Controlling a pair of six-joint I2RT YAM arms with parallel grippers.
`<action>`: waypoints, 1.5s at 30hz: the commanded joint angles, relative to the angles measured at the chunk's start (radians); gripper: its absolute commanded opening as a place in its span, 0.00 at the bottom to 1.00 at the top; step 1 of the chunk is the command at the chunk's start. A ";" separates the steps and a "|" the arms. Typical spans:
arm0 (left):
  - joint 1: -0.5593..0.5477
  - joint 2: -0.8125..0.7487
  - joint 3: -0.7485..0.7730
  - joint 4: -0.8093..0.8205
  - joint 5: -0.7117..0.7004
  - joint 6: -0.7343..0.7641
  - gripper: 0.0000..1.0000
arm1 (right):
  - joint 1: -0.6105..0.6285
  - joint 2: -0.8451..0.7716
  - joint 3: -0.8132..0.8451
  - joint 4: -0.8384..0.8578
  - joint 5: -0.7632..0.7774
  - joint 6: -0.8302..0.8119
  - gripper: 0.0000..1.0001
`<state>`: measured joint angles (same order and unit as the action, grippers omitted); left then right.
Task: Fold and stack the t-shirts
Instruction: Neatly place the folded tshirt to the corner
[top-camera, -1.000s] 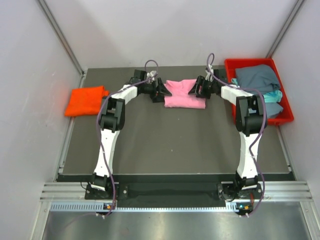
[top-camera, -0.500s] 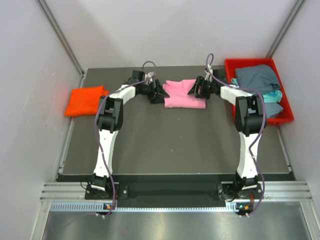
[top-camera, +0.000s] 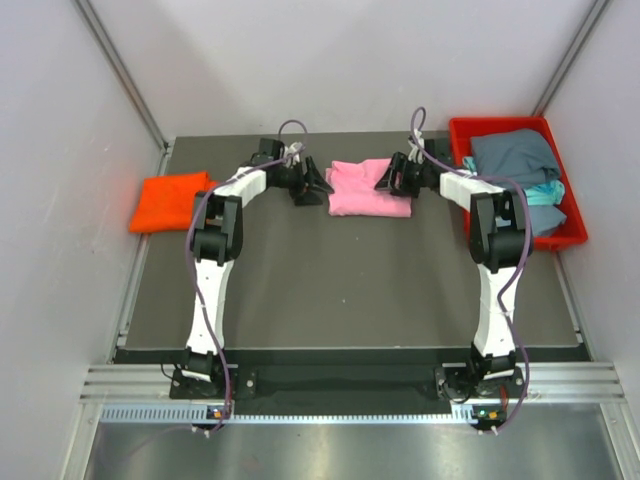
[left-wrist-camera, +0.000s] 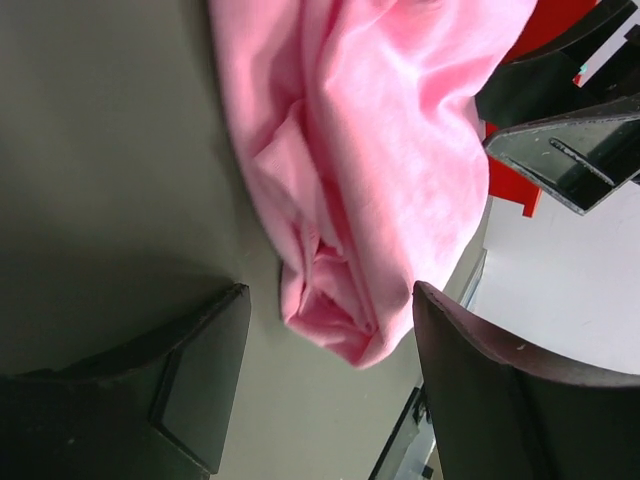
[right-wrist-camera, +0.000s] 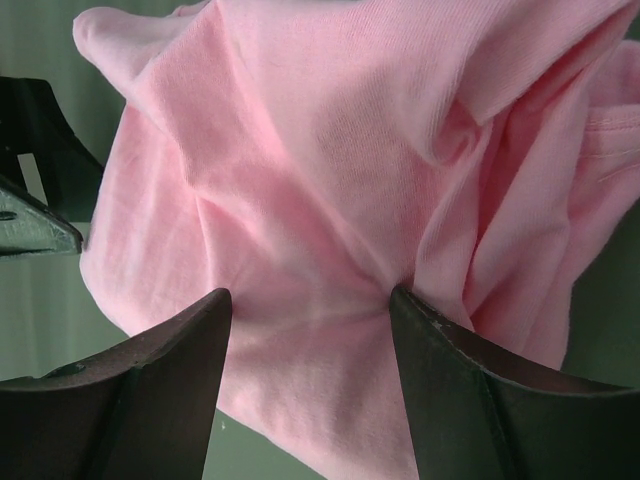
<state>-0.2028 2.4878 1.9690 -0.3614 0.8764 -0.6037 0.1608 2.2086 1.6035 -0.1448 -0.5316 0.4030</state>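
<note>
A light pink t-shirt (top-camera: 368, 190), roughly folded, lies at the back middle of the dark table. My left gripper (top-camera: 318, 186) stands open just off its left end; in the left wrist view a bunched corner of the pink t-shirt (left-wrist-camera: 340, 320) lies between and just beyond the spread fingers (left-wrist-camera: 200, 380). My right gripper (top-camera: 386, 178) is open at the shirt's right end, its fingertips (right-wrist-camera: 455, 370) pressed down on the pink t-shirt (right-wrist-camera: 320, 180) with creased cloth between them. A folded orange t-shirt (top-camera: 172, 201) lies at the far left.
A red tray (top-camera: 497, 123) at the back right holds a grey-blue t-shirt (top-camera: 515, 153) over a teal one (top-camera: 546, 193). White walls close in the table on the left, back and right. The right gripper's black body (left-wrist-camera: 560, 140) shows beyond the shirt in the left wrist view.
My left gripper has drawn back a little to the left, off the pink shirt's end. The right arm and the shirts have stayed in place.
</note>
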 joint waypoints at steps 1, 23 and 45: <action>-0.038 0.106 0.013 -0.028 -0.091 0.056 0.72 | 0.028 -0.020 -0.008 0.022 0.002 -0.012 0.65; -0.052 0.129 0.050 -0.024 -0.126 0.071 0.00 | 0.052 -0.024 -0.001 0.031 0.004 -0.007 0.65; 0.147 -0.245 0.232 -0.671 -0.206 0.562 0.00 | 0.029 -0.314 -0.060 -0.027 0.044 -0.124 0.70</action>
<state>-0.0830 2.3390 2.1696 -0.8566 0.6964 -0.1677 0.1932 1.9656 1.5711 -0.1623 -0.5045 0.3267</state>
